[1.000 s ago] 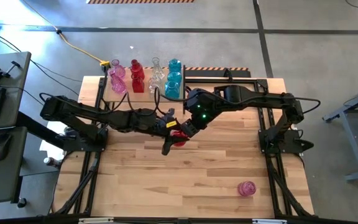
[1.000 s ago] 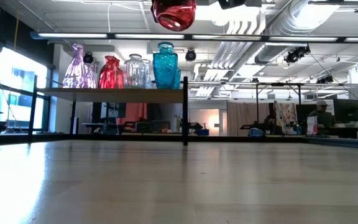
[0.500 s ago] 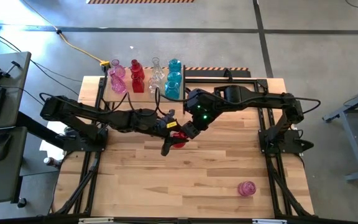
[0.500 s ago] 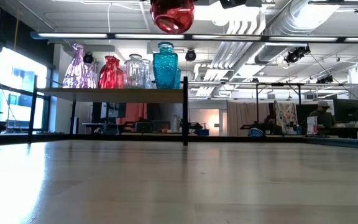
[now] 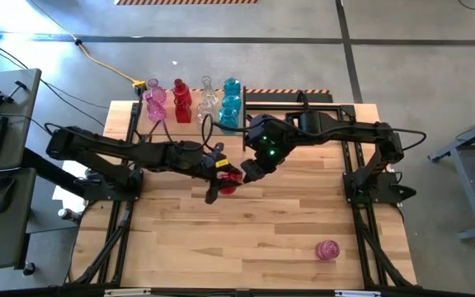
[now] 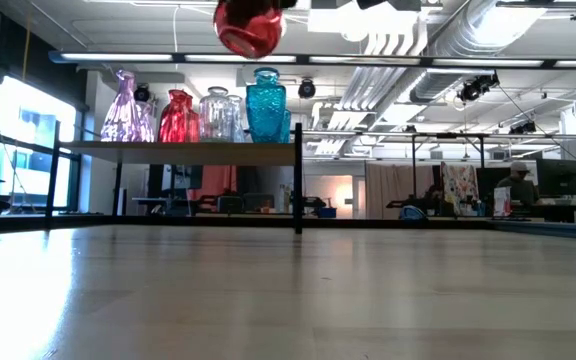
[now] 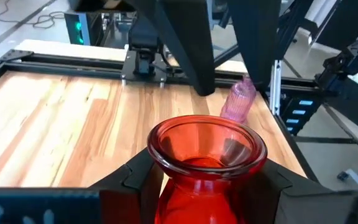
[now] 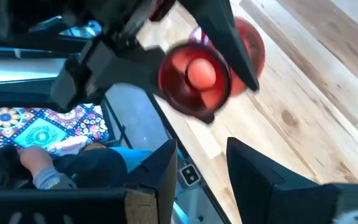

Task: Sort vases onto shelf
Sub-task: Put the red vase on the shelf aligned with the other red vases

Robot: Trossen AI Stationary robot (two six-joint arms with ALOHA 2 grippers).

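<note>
A red vase hangs high above the tabletop's middle, with my left gripper shut on it; its round body shows at the top of the low view. My right gripper stands open just to the vase's right, apart from it and with nothing between its fingers. The shelf stands at the table's far left and carries pink, red, clear and teal vases upright on their bases. One pink vase stands upright on the tabletop at the near right. My left gripper pinches the red vase's neck, just under the flared rim, between its two fingers. The fingers come from the table's left, close to level. The vase is about upright, mouth up, lifted clear of the table with its body below the fingers.
The shelf's black frame posts rise at its right end. A black frame lies along the table's far right. Bare wooden tabletop spreads across the near half.
The red vase, in my left gripper, has moved a little toward the table's left and away from my right gripper, whose fingers no longer touch it. My right gripper has stayed where it was.
</note>
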